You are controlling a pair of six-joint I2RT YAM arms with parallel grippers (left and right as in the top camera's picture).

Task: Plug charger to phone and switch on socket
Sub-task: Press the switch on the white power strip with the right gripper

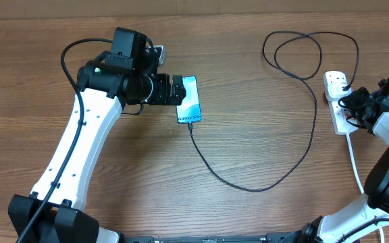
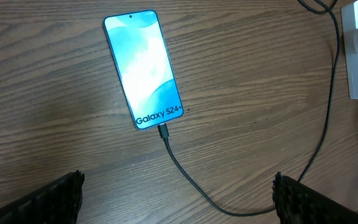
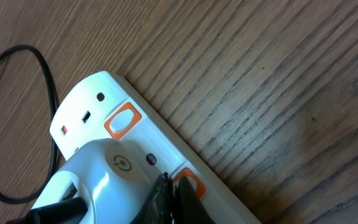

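1. The power strip [image 3: 114, 93] is lying at the right side of the wooden table [image 1: 248, 216]. In the overhead view its long axis is running away from the robot, and its thick white cord is trailing back toward the robot.
2. A white adapter [image 3: 95, 180] is sitting in the strip's second outlet. The orange switch [image 3: 189, 182] beside it is the one the next move looks to depend on. The far switch [image 3: 122, 121] is serving an empty outlet.
3. The right gripper [image 3: 166, 198] is hovering right at that near switch with its fingers looking pressed together and holding nothing. I cannot tell whether the tip is touching. A short push straight down should do.
4. The charger cable [image 2: 178, 167] is sweeping from the strip across the table in a wide curve, and its tip is sitting in the phone's lower edge.
5. The Galaxy S24+ phone [image 2: 143, 67] is lying face up with its screen lit, well apart from the strip.
6. The left gripper [image 2: 176, 183] is hanging near the phone with its fingers spread wide and empty, so the right arm is far nearer the switch.
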